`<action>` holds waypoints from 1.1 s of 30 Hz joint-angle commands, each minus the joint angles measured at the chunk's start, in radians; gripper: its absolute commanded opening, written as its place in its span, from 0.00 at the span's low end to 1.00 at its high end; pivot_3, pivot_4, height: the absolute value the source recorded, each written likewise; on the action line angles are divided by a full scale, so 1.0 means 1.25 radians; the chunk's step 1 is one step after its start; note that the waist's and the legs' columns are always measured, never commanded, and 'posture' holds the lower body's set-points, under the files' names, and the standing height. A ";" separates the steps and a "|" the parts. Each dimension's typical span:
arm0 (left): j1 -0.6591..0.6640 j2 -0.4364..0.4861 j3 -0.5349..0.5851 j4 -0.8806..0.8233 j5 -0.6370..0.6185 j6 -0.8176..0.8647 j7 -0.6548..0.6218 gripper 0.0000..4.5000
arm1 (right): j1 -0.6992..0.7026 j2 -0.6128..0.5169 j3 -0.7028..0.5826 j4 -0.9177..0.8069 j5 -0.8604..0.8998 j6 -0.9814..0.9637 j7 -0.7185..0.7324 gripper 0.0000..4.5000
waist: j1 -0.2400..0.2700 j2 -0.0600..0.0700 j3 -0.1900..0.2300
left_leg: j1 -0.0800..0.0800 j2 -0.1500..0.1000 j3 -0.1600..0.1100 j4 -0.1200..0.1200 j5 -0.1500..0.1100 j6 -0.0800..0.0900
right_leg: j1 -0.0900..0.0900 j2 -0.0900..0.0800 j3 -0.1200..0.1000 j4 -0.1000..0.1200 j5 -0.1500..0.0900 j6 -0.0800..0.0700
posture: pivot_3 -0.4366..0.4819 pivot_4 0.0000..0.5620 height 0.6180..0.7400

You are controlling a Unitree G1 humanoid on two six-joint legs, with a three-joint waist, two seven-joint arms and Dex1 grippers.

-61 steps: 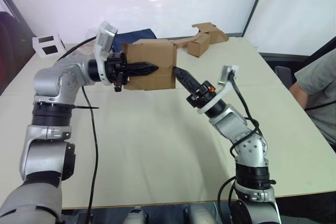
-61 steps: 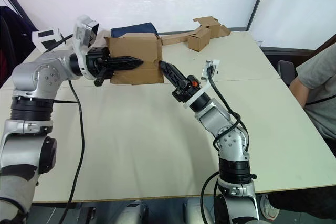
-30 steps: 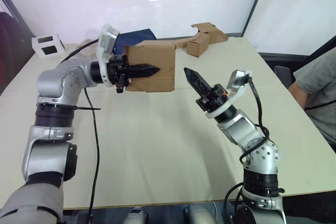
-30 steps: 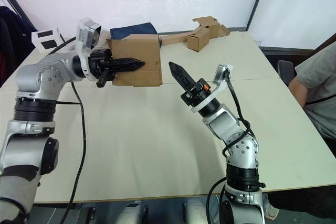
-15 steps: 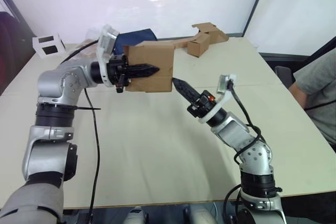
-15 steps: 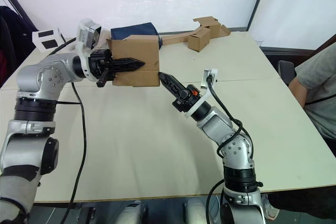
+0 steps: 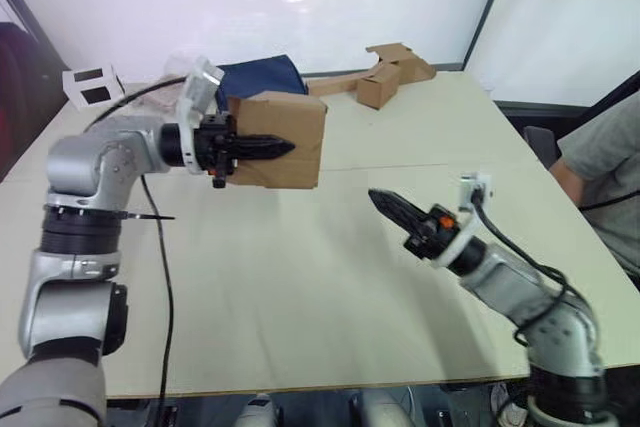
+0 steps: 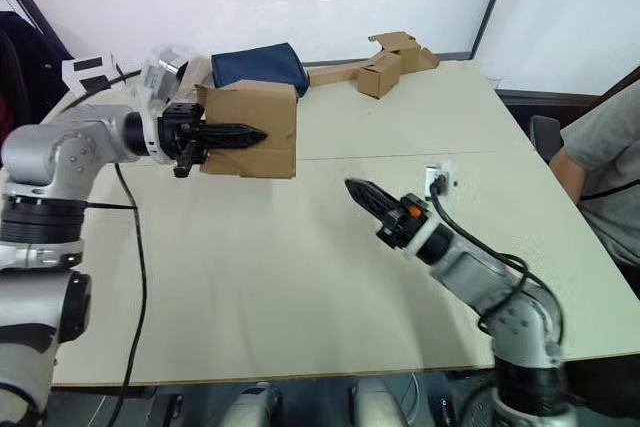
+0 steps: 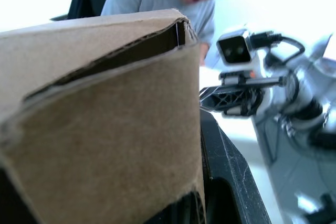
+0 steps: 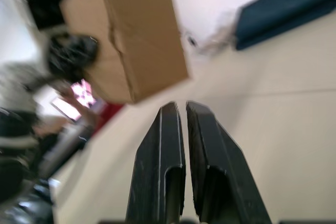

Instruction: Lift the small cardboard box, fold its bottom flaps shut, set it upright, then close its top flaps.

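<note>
The small cardboard box [image 7: 296, 115] is a plain brown box held in the air above the table's back left. My left gripper [image 7: 285, 147] is shut on one of its walls, with one black finger lying across the near face. In the left wrist view the box wall [image 9: 105, 129] sits right against the finger. My right gripper [image 7: 378, 199] is shut and holds nothing. It hovers over the table to the right of the box and nearer the front, well apart from it, with its tips pointing toward the box [image 10: 142, 30].
A strip of joined brown cardboard pieces [image 7: 385, 72] lies at the back of the beige table [image 7: 300, 287]. A dark blue bag [image 7: 262, 74] lies behind the held box. A white box with black squares [image 7: 88, 85] sits far left. A seated person [image 7: 610, 167] is at the right edge.
My right gripper has pulled away from the box's lower right corner, moving right, down and toward the front. The left arm has carried the box slightly left and lower.
</note>
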 commanded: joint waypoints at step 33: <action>-0.275 0.050 -0.403 0.060 0.197 -0.044 -0.229 0.38 | 0.023 -0.202 0.217 -0.156 -0.461 -0.028 0.157 0.00 | 0.019 -0.001 0.001 | 0.000 0.000 0.000 0.002 -0.001 0.002 | 0.002 0.000 0.000 -0.002 0.000 0.000 | 0.48 0.27 1.00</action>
